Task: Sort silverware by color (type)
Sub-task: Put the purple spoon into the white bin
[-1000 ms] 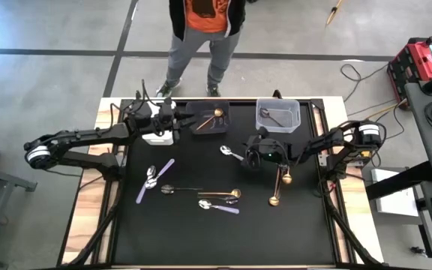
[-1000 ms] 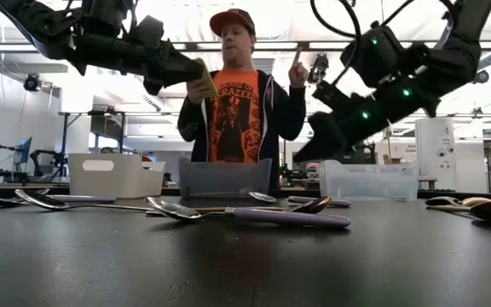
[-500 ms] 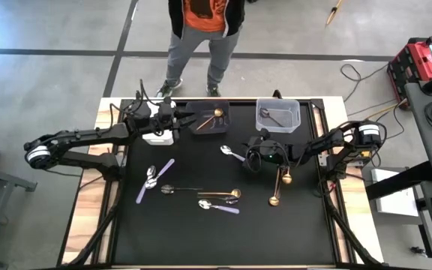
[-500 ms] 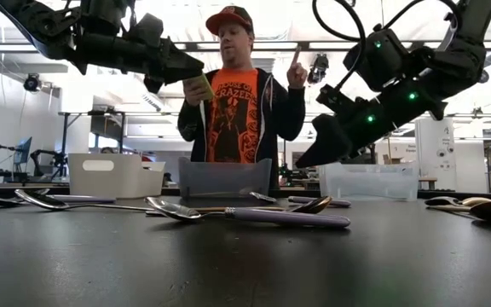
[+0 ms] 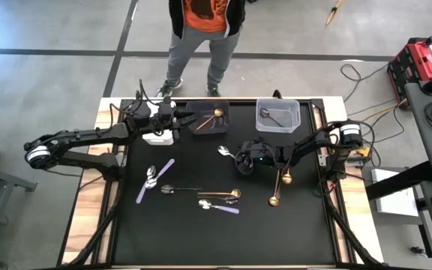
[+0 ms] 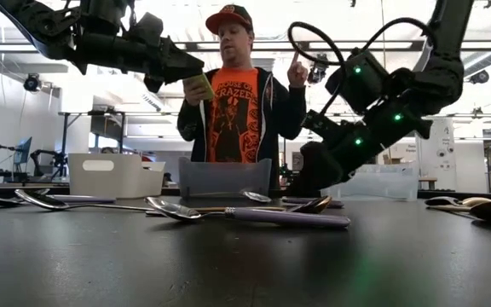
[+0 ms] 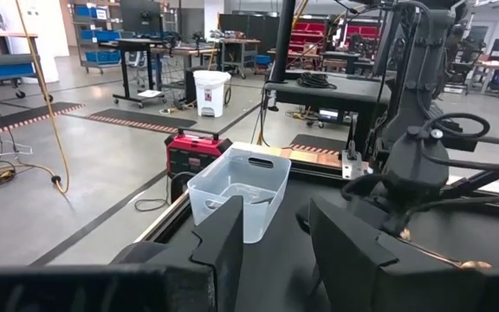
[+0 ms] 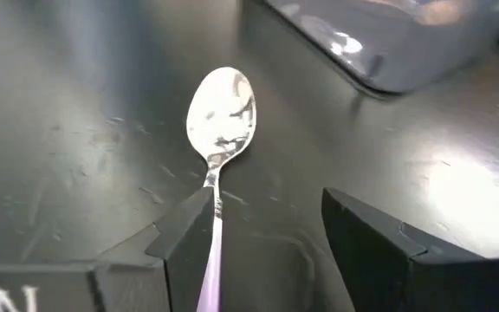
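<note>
A silver spoon with a lilac handle (image 5: pixel 226 151) lies flat on the black table, right of centre. My right gripper (image 5: pixel 239 157) stands open low over its handle end. In the right wrist view the bowl (image 8: pixel 222 108) lies ahead of the fingers, and the handle (image 8: pixel 209 277) runs back between them, close beside one finger (image 8: pixel 189 234). My left gripper (image 5: pixel 192 118) hangs open and empty above the dark bin (image 5: pixel 210 124), which holds a gold spoon (image 5: pixel 214 115). More silverware lies at mid-table: lilac (image 5: pixel 156 180), gold (image 5: pixel 284 177) and dark pieces (image 5: pixel 177 189). My right gripper comes slanting down from the table's right, its fingers along the spoon. The lilac handle (image 8: pixel 211 251) runs right beside the inner edge of one finger; I cannot tell whether they touch. The spoon lies flat on the table.
A clear bin (image 5: pixel 278 124) with a dark spoon stands at the far right. A white bin (image 5: pixel 158 137) sits partly under my left arm. A person (image 6: pixel 237 102) stands behind the table's far edge, holding a small green thing.
My right gripper has gone down and toward the table's left, to the lilac-handled spoon, and has opened. The spoon has shifted slightly toward the table's left.
</note>
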{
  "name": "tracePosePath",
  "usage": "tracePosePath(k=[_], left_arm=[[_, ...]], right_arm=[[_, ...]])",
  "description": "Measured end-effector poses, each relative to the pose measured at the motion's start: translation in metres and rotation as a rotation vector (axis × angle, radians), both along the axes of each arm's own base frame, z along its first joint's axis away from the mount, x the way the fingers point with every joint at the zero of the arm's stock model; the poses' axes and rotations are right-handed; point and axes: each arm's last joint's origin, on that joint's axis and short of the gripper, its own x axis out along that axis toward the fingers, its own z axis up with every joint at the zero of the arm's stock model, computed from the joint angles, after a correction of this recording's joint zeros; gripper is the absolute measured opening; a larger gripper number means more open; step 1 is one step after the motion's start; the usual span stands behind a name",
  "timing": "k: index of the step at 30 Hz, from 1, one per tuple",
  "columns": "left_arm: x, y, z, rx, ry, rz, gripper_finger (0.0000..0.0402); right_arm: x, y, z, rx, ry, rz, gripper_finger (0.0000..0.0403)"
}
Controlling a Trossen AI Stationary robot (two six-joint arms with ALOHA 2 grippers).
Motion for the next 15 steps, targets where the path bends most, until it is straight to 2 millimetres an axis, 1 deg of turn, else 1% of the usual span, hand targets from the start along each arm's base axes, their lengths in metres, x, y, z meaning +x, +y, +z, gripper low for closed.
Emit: tracePosePath(k=[4, 8, 12, 15], left_arm=[[0.0, 0.0, 0.0, -0.002, 0.0, 0.0, 0.0116], [0.0, 0.0, 0.0, -0.003, 0.0, 0.0, 0.0116], [0.0, 0.0, 0.0, -0.004, 0.001, 0.0, 0.0116], [0.0, 0.0, 0.0, -0.011, -0.001, 0.0, 0.0116]], right_arm=[[0.01, -0.001, -0.001, -0.014, 0.004, 0.023, 0.0207], [0.014, -0.001, 0.0, -0.019, 0.002, 0.026, 0.0207], [0.014, -0.001, 0.006, -0.024, -0.007, 0.022, 0.0208], [0.015, 0.001, 0.014, -0.019, -0.046, 0.024, 0.0208]])
